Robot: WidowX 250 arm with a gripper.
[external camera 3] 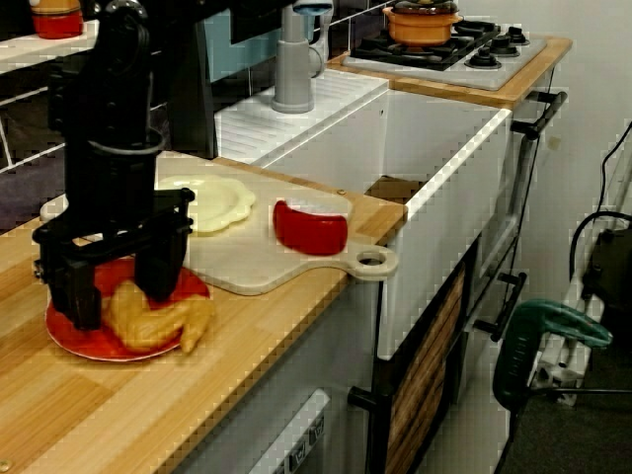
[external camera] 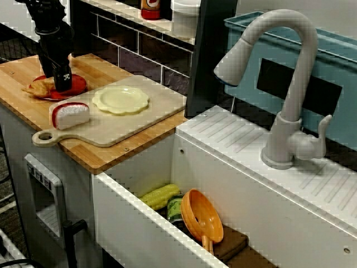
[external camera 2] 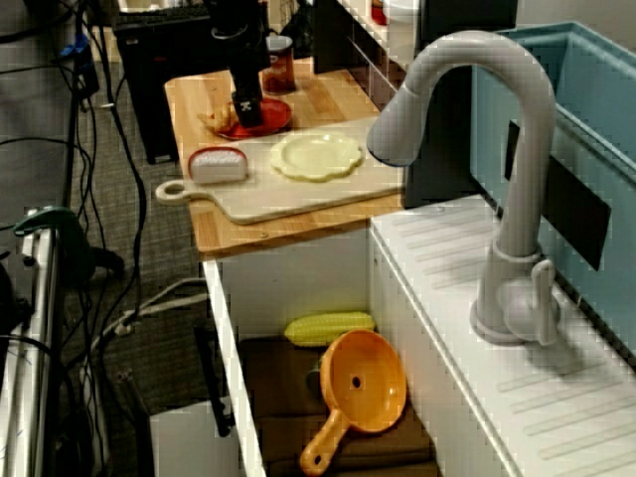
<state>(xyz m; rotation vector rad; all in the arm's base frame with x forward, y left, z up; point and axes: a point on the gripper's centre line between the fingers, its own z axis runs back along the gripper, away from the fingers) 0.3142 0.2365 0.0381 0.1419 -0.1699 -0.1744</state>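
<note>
My black gripper (external camera: 62,82) hangs upright over a red plate (external camera: 77,87) at the far left of the wooden counter. In the low view from the counter's end, its two fingers (external camera 3: 158,269) stand apart with their tips down at the red plate (external camera 3: 77,341), so the gripper (external camera 3: 117,286) is open. A toy piece of fried chicken (external camera 3: 153,318) lies on the plate just in front of the fingertips, and nothing is clamped between them. From over the sink, the chicken (external camera: 39,86) pokes out left of the gripper. Along the counter, the gripper (external camera 2: 246,111) covers the plate's (external camera 2: 273,119) middle.
A pale cutting board (external camera: 139,120) beside the red plate carries a yellow plate (external camera: 121,99) and a red-and-white wedge (external camera: 71,115). The white sink (external camera: 134,223) holds a corn cob (external camera: 160,195), a green can and an orange strainer (external camera: 202,215). A grey faucet (external camera: 284,84) rises at right.
</note>
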